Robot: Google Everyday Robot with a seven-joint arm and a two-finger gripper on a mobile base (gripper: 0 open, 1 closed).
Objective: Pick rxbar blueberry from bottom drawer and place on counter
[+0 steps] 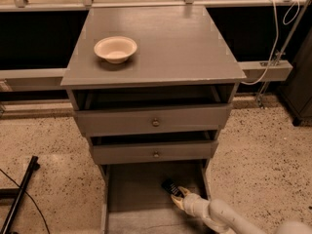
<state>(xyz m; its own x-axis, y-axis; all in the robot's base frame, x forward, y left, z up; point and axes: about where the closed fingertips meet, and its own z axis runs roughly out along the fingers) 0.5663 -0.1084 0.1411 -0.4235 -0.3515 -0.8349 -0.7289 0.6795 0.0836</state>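
Far L, floor level: black rod (20,196) lying at a slant on the speckled floor (53,155), with a thin dark cable beside it.

L of centre, top: cream bowl (115,48), upright, on the counter (170,48) in its L front qtr. Nothing visible inside the bowl. Counter is grey, matte, with worn front edge.

Centre, cabinet front: upper knobbed drawer (122,123) pulled out a little, dark gap above it. Lower knobbed drawer (122,154) likewise out a little. One small round knob at the middle of each.

Centre, below: bottom drawer (136,194) pulled out furthest, grey floor exposed, thin side walls L and R.

R of centre: rxbar blueberry (170,185) lies flat on the bottom drawer floor, R half, just in front of the lower knobbed drawer's face. Dark wrapper, set at a slant. Not on the counter.

Gripper (178,197) is inside the bottom drawer, low, touching the near R end of the bar. Whether it is spread or clamped on the bar: cannot tell, as contact pt is too dark to read.

Pale arm (219,216) runs from the gripper to the lower R corner.

Far R: white cable (271,43) hangs from the rear rail. Dark unit (303,82) stands at the R edge.
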